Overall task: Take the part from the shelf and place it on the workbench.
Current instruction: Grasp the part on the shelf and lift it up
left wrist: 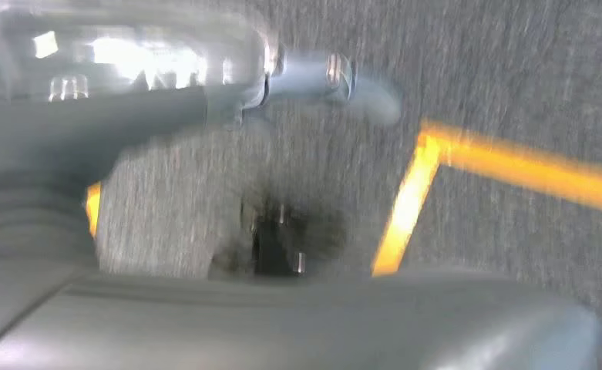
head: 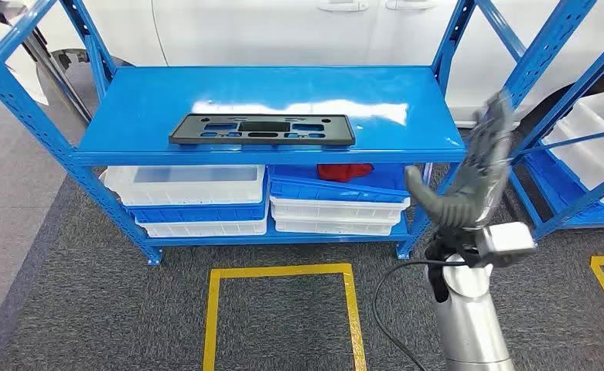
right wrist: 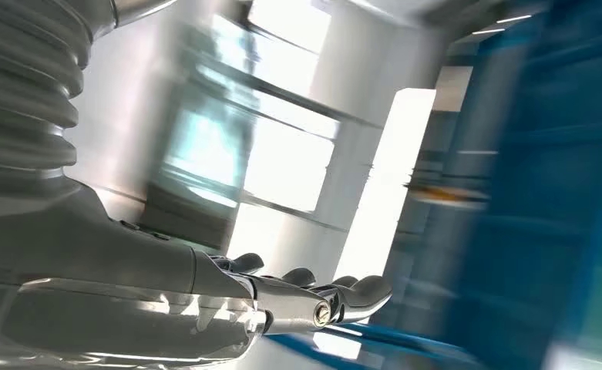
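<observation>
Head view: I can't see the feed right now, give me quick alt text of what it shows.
A flat black part lies untouched on the top level of a blue shelf, while the right robot hand is raised, open and empty, off to the part's right. White and blue trays sit on the lower level, and yellow floor tape marks the grey carpet in front.

An industrial workshop or car-plant logistics area: blue steel shelving (head: 267,97) at 12 o'clock holds stacked plastic bins (head: 186,185), a white car body (head: 298,31) stands behind it, and yellow floor markings (head: 283,272) frame grey carpet (head: 90,309).
</observation>
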